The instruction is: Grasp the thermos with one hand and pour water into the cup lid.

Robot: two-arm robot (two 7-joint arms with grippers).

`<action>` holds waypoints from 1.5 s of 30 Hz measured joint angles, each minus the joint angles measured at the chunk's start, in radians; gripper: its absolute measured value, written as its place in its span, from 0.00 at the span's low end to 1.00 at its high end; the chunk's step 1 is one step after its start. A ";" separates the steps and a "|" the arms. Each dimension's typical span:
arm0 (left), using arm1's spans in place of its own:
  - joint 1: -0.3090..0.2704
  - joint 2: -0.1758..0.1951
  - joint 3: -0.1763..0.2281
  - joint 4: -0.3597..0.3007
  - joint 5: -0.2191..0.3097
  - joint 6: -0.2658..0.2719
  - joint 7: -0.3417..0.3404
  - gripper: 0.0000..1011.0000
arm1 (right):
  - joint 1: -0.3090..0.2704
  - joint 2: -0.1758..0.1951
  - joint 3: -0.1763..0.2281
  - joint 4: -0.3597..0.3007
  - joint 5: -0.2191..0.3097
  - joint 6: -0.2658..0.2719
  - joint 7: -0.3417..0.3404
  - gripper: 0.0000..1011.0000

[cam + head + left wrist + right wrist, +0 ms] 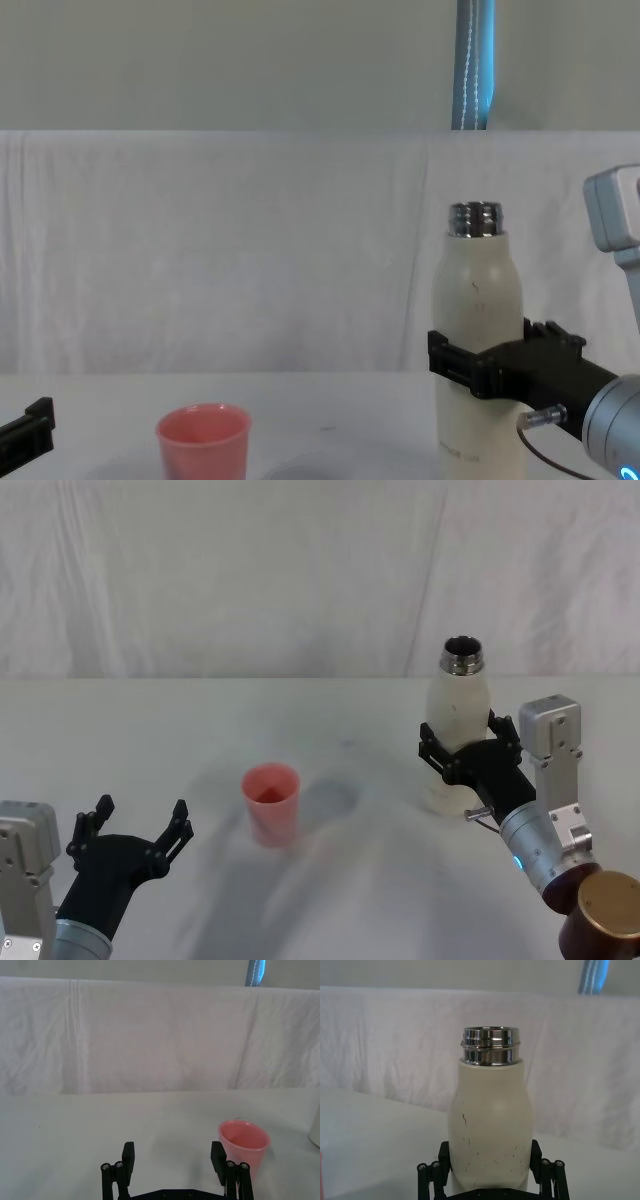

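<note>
Progress: grasp looks done or nearly; lift, tilt & pour still left; no water seen in cup lid (271, 802)
Right hand (467, 748): centre-right of head view; fingers closed round thermos (458, 728) at mid-body, one each side, touching it
Left hand (137, 834): lower left of head view, low near table (330, 900); fingers spread wide, holding nothing
Thermos: centre-right of head view, base seemingly on table; upright, long axis vertical; open steel neck points up, cap off
Cup lid: centre of head view, well apart from thermos toward frame left; upright, rim up
</note>
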 joint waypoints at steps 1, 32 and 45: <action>0.000 0.000 0.000 0.000 0.000 0.000 0.000 0.99 | -0.002 0.005 -0.005 -0.008 -0.011 -0.009 0.000 0.94; 0.000 0.000 0.000 0.000 0.000 0.000 0.000 0.99 | 0.078 0.133 -0.119 -0.009 -0.340 -0.150 -0.042 0.94; 0.000 0.000 0.000 0.000 0.000 0.000 0.000 0.99 | 0.076 0.190 -0.204 -0.007 -0.548 -0.208 -0.121 0.94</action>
